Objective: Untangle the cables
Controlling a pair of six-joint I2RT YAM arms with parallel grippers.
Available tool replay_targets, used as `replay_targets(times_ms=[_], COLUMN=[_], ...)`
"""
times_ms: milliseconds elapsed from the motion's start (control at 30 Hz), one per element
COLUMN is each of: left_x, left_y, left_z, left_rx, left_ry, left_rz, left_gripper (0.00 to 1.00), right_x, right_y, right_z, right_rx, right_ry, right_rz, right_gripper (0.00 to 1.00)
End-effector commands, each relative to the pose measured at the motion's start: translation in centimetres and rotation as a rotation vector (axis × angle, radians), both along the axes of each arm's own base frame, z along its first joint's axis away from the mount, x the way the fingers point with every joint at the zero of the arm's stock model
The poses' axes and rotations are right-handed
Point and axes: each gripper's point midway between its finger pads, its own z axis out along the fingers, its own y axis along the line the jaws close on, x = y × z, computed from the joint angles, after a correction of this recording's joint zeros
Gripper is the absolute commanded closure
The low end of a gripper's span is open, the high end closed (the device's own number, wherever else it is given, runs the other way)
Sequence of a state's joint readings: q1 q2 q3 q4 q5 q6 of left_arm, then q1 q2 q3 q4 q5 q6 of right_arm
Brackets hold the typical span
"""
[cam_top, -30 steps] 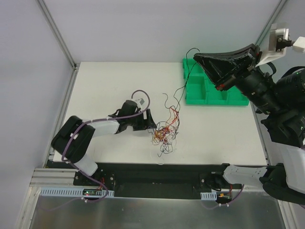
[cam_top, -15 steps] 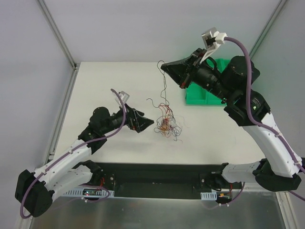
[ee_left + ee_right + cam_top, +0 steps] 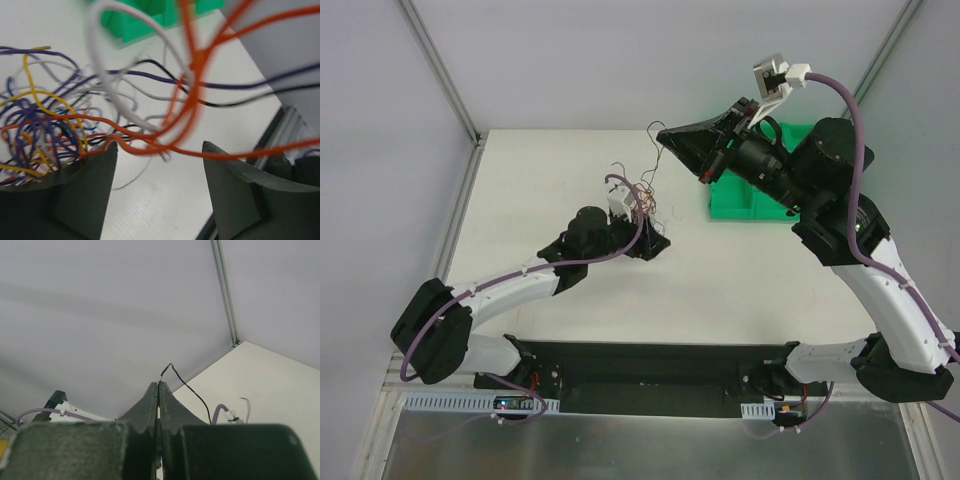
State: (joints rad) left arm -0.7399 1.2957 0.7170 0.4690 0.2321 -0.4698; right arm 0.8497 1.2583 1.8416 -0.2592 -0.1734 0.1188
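Observation:
The cables [image 3: 638,200] are a small knot of orange, purple, yellow, white and black wires, partly hidden behind my left wrist. One black wire [image 3: 655,165] rises from the knot to my right gripper [image 3: 662,133], held high over the table and shut on that wire's end [image 3: 159,385]. My left gripper [image 3: 655,243] is raised over the table beside the knot with its jaws open. In the left wrist view the knot [image 3: 40,125] fills the left side, and an orange strand [image 3: 165,147] runs across the tips of my left gripper [image 3: 159,146] without being pinched.
A green compartment bin [image 3: 740,205] stands at the back right of the white table [image 3: 540,170], also seen as the green bin [image 3: 145,17] in the left wrist view. The table's right edge and metal frame [image 3: 295,130] lie well away from the left fingers.
The knot has shifted up and to the left in the top view. My left arm has swung right, with its gripper now beside the knot. The right gripper has stayed high, still shut on the black wire.

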Motion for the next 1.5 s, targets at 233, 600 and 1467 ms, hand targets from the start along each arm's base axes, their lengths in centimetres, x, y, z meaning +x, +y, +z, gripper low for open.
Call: replay_targets(times_ms=[233,600,1467], left_x=[5.9,0.0,2.6], left_y=[3.9,-1.5,13.3], left_z=[0.9,6.0,-16.6], left_rx=[0.086,-0.223,0.212], left_ry=[-0.052,-0.256,0.452], left_rz=[0.352,-0.105,0.459], left_gripper=[0.13,0.16,1.0], right_x=[-2.5,-2.3,-3.8], right_y=[-0.7,-0.1,-9.3], right_z=[5.4,4.7,15.2], right_rx=[0.174,0.171,0.187], right_ry=[-0.063,-0.036,-0.354], right_rz=[0.083,0.094,-0.216], right_gripper=[0.99,0.99,1.0])
